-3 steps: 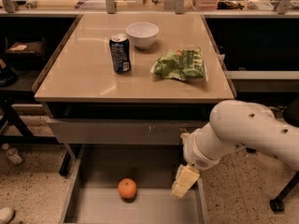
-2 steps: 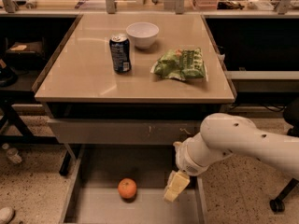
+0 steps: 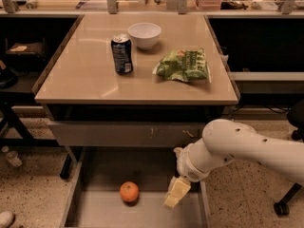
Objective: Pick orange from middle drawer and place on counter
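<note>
Grey middle drawer [image 3: 99, 175] open at lower centre of frame; orange [image 3: 129, 192] rests on its floor, left of middle. Gripper [image 3: 175, 194] hangs inside drawer, to right of orange, apart from it; spread or closed cannot be told. Should slide left, centre over fruit, descend straight, avoid rolling it.

The cream-yellow two-finger gripper [image 3: 174, 194], on a glossy white arm [image 3: 247, 146] dotted with small dark spots, hangs over the flat plain grey metal middle drawer [image 3: 142, 213], with the small round bright orange fruit [image 3: 129, 192] near it. Beyond the gripper, the grey drawer front [image 3: 118, 134] carries pale scratch marks. Higher up, the glossy beige rectangular counter [image 3: 80, 80] holds a dark blue soda can [image 3: 122, 54] with pale lettering, a plain white round bowl [image 3: 145, 34] and a crinkled green snack bag [image 3: 183, 65] with lighter print.
</note>
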Robot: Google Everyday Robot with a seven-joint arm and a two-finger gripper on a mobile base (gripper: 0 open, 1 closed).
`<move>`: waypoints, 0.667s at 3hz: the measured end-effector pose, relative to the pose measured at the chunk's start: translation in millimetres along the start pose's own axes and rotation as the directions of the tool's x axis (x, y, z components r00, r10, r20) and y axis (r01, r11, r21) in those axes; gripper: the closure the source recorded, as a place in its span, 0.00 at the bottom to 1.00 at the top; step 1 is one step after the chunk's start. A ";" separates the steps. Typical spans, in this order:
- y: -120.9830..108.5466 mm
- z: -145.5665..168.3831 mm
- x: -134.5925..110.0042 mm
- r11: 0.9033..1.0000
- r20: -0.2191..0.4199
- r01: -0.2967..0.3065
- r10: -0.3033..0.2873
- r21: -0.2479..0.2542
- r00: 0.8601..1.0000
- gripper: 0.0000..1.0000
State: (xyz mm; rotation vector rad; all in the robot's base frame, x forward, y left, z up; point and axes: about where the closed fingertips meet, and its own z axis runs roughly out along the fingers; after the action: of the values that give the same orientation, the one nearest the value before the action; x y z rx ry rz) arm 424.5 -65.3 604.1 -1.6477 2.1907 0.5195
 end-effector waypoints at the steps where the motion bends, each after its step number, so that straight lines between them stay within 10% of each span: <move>1: 13.6 44.9 -9.3 0.999 0.071 0.018 -0.014 -0.045 0.997 0.00; 2: 6.1 91.0 -28.3 0.999 0.156 0.043 -0.037 -0.034 0.987 0.00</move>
State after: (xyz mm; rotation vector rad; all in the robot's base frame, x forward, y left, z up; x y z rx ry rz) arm 431.3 4.2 539.0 -1.6086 2.0439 0.6575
